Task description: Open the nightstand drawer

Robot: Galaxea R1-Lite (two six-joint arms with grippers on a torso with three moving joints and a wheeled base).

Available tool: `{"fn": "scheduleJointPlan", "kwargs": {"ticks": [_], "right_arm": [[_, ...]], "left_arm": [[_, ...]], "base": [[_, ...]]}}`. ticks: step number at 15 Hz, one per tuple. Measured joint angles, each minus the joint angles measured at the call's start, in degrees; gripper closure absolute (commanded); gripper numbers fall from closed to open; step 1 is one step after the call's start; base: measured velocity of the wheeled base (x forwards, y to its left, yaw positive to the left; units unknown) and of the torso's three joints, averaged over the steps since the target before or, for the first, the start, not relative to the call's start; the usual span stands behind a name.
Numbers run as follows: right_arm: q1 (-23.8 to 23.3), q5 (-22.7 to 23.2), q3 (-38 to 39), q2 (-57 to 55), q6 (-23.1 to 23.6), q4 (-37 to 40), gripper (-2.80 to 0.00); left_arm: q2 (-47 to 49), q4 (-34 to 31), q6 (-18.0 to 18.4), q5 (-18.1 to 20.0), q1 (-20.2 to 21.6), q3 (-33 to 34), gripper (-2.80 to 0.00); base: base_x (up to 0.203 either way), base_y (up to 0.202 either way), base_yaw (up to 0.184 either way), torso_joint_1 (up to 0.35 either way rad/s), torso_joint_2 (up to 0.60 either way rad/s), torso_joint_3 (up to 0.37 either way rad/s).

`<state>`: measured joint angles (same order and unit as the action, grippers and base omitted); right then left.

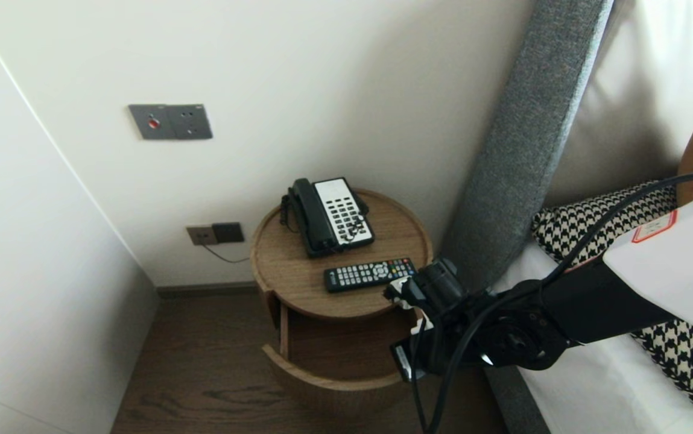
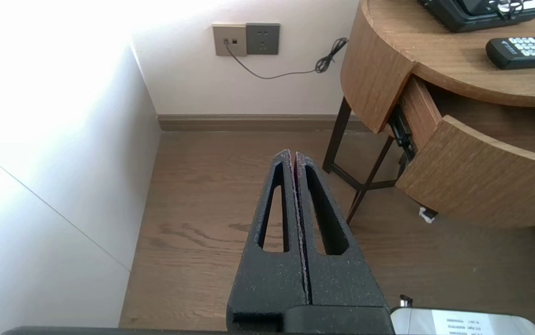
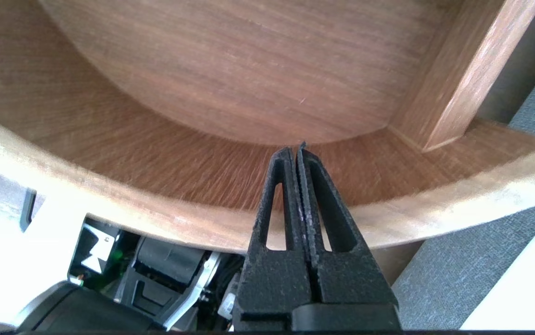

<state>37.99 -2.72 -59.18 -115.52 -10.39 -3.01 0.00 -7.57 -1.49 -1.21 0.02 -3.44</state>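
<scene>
A round wooden nightstand (image 1: 286, 265) stands by the wall with its curved drawer (image 1: 334, 380) pulled open and nothing showing inside. On its top lie a black remote (image 1: 369, 274) and a black and white telephone (image 1: 330, 216). My right arm (image 1: 443, 301) reaches over the drawer's right end. In the right wrist view my right gripper (image 3: 296, 151) is shut on nothing, tips just inside the drawer's curved front wall (image 3: 109, 204), above the drawer floor (image 3: 230, 70). My left gripper (image 2: 294, 156) is shut and empty, parked low over the wooden floor, left of the drawer front (image 2: 477, 181).
A grey padded headboard (image 1: 521, 138) and a bed with a houndstooth pillow (image 1: 599, 211) lie right of the nightstand. Wall sockets (image 1: 216, 233) with a cable sit low on the wall, a switch panel (image 1: 170, 122) higher up. A white wall panel (image 1: 32, 271) closes the left side.
</scene>
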Motion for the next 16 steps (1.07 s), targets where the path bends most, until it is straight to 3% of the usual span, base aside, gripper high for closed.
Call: {"fn": "scheduleJointPlan", "kwargs": {"ticks": [16], "right_arm": [[4.12, -0.17, 10.06, 3.75, -0.88, -3.62, 0.0]], "left_arm": [[0.0, 0.05, 0.02, 0.02, 0.0, -0.02, 0.0]], "base": [[0.0, 0.0, 0.0, 0.0, 0.0, 0.0]]}}
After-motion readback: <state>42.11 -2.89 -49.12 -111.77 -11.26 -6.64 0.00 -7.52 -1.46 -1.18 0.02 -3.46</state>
